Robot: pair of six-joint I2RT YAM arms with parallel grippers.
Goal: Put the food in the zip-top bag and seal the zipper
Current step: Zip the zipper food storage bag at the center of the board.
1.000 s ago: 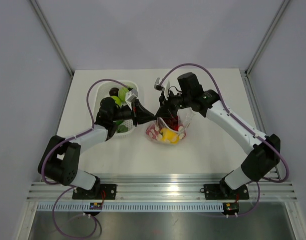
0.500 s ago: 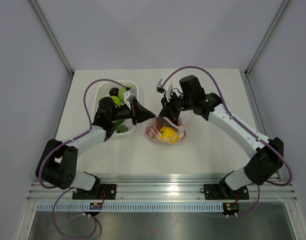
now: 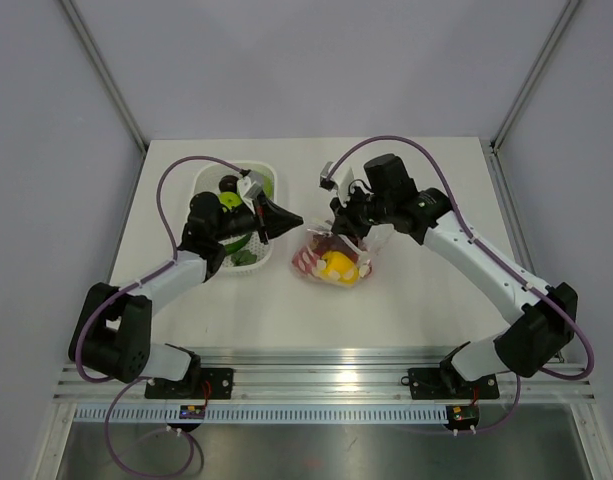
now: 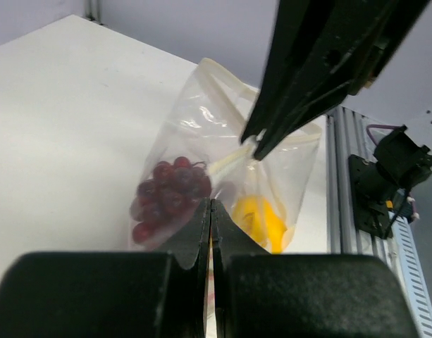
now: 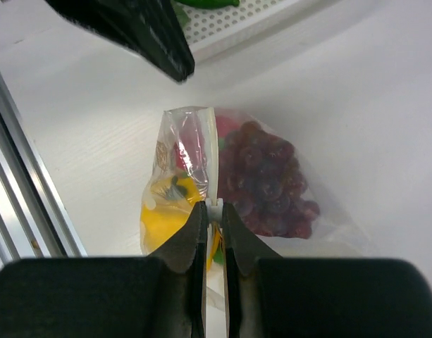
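Note:
The zip-top bag (image 3: pixel 316 266) lies mid-table with food inside: a dark purple grape bunch (image 5: pixel 266 179) and a yellow piece (image 3: pixel 337 267). My right gripper (image 3: pixel 339 232) is above the bag, shut on the zipper (image 5: pixel 213 151) at its small white slider. In the left wrist view its black fingers (image 4: pixel 300 91) pinch the pale strip (image 4: pixel 226 160) at the bag's mouth. My left gripper (image 3: pixel 295 221) hangs just left of the bag, shut on nothing, its tips (image 4: pixel 211 205) short of the plastic.
A white slotted basket (image 3: pixel 202 178) stands at the left behind my left gripper, with green pieces (image 3: pixel 230 200) and a dark piece in it. An aluminium rail (image 3: pixel 326 372) runs along the table's near edge.
My left gripper has drawn back to the left, off the bag's mouth and towards the basket. My right gripper has shifted slightly right, still pinching the zipper.

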